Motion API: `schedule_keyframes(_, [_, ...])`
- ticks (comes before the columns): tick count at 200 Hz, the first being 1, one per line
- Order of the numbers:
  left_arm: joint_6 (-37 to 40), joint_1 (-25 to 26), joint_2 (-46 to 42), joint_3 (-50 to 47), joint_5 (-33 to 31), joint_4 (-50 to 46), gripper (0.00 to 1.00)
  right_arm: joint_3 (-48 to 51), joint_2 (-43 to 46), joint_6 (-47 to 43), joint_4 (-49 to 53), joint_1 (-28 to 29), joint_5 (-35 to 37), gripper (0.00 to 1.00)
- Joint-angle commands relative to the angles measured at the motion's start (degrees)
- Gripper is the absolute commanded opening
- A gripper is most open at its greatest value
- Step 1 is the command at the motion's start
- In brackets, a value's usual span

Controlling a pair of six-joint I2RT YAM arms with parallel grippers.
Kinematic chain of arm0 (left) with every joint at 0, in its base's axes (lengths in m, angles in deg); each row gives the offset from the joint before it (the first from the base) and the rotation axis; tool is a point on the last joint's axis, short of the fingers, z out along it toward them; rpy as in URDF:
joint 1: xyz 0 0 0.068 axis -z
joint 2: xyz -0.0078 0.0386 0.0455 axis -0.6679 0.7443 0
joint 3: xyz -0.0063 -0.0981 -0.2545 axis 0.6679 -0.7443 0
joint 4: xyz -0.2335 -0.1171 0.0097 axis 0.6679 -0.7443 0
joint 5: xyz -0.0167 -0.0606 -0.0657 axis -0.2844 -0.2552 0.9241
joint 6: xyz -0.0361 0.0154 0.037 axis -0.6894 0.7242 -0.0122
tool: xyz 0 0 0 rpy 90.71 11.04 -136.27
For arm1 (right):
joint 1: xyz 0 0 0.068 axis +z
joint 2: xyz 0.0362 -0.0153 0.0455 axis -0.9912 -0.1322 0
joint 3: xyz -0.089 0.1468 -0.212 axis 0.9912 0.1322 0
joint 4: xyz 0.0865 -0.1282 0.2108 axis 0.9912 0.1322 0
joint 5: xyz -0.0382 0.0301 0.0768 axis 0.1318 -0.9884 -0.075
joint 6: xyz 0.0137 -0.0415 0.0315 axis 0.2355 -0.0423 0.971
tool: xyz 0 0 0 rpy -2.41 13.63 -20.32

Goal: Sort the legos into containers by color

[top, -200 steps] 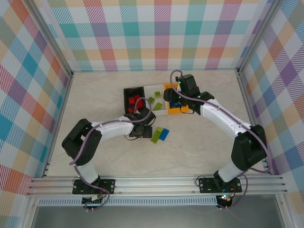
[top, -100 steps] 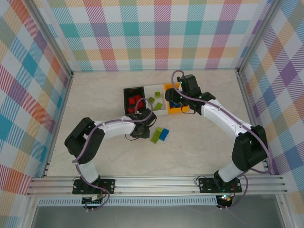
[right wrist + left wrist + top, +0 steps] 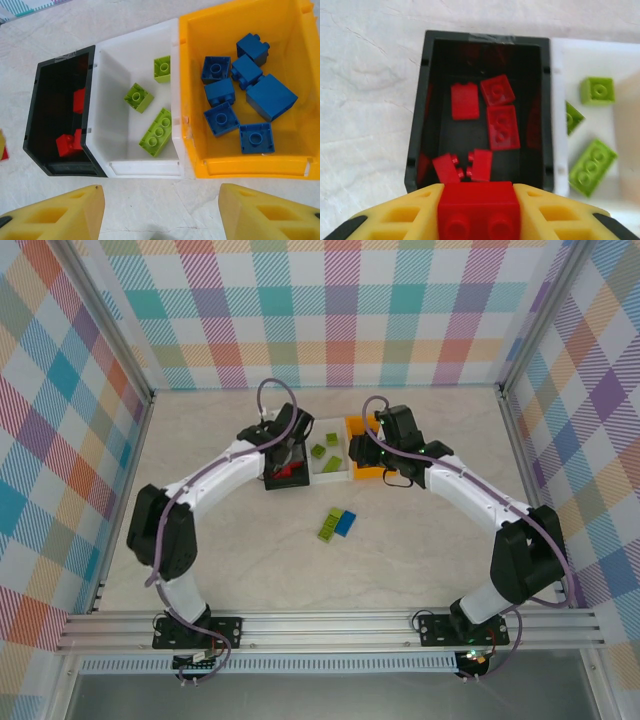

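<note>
- The left arm (image 3: 215, 475) goes up from its base at the near left edge, bends at the elbow on the left, and then stretches far and to the right.
- The left gripper (image 3: 476, 212) hangs over the near end of the black bin (image 3: 416, 125). Its yellow fingers (image 3: 402, 217) are clamped on a red brick (image 3: 476, 205), one finger on each side, and the studs of the brick face the camera.
- Five more red legos (image 3: 502, 127) lie on the floor of the black bin, below the held brick.
- The right arm (image 3: 470, 490) rises from the near right base, folds at the right side, and reaches far and to the left.
- The right gripper (image 3: 160, 210) is above the left side of the orange-yellow bin (image 3: 250, 167), next to the white bin. Its fingers (image 3: 65, 215) are spread wide and there is nothing between them.
- The three bins stand touching in a row: black on the left, white in the middle, orange-yellow on the right.
- Three lime green legos (image 3: 159, 131) lie in the white bin, and several blue legos (image 3: 221, 119) lie in the orange-yellow bin.
- On the open table, near of the bins, one green brick (image 3: 328, 526) and one blue brick (image 3: 345, 523) lie side by side and touch each other.
</note>
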Motion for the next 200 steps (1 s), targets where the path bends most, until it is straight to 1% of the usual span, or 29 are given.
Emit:
schedule_keyframes(1, [0.68, -0.63, 6.17, 5.79, -4.77, -3.87, 0.38, 1.02, 2.67, 0.78, -1.54, -0.28, -1.40, 0.62])
schedule_keyframes(19, [0.85, -1.06, 10.96, 10.19, -6.47, -6.21, 0.38, 2.54, 4.11, 0.75, -1.07, -0.28, -1.88, 0.62])
schedule_keyframes(47, [0.50, -1.77, 15.44, 13.34, -6.16, -7.62, 0.38, 6.48, 7.42, 1.28, -1.20, -0.10, -2.65, 0.62])
schedule_keyframes(63, [0.20, -1.92, 16.80, 14.21, -5.73, -8.26, 0.39, 8.81, 9.21, 1.39, -1.23, 0.31, -4.40, 0.63])
schedule_keyframes(78, [0.09, -1.90, 16.64, 14.14, -4.75, -8.06, 0.47, 10.30, 10.20, 1.10, -0.20, 1.16, -6.26, 0.65])
schedule_keyframes(88, [-0.11, -1.82, 15.90, 13.59, -4.27, -7.68, 0.56, 11.16, 10.65, 0.87, 0.57, 1.95, -7.39, 0.66])
schedule_keyframes(100, [-0.40, -1.78, 14.32, 12.64, -3.58, -7.22, 0.64, 12.06, 10.96, 0.62, 1.48, 3.08, -8.18, 0.67])
schedule_keyframes(121, [-1.30, -1.28, 9.77, 10.04, -2.10, -6.20, 0.75, 13.36, 11.54, -0.11, 3.00, 5.79, -8.23, 0.67])
schedule_keyframes(148, [-2.97, 1.55, -0.34, 2.54, 0.46, -2.33, 0.91, 15.07, 10.83, -0.16, 4.73, 9.84, -7.09, 0.68])
schedule_keyframes(162, [-4.49, 3.51, -6.22, -2.58, 2.00, -0.26, 0.98, 15.88, 9.62, 0.23, 5.95, 11.72, -5.58, 0.68])
schedule_keyframes(188, [-6.16, 7.50, -15.80, -12.30, 3.39, 2.10, 1.00, 17.79, 6.77, -0.37, 7.13, 15.62, -1.46, 0.65])
schedule_keyframes(200, [-6.53, 8.95, -18.96, -15.57, 2.71, 1.24, 1.00, 17.88, 5.01, -1.12, 8.71, 17.66, 0.80, 0.66])
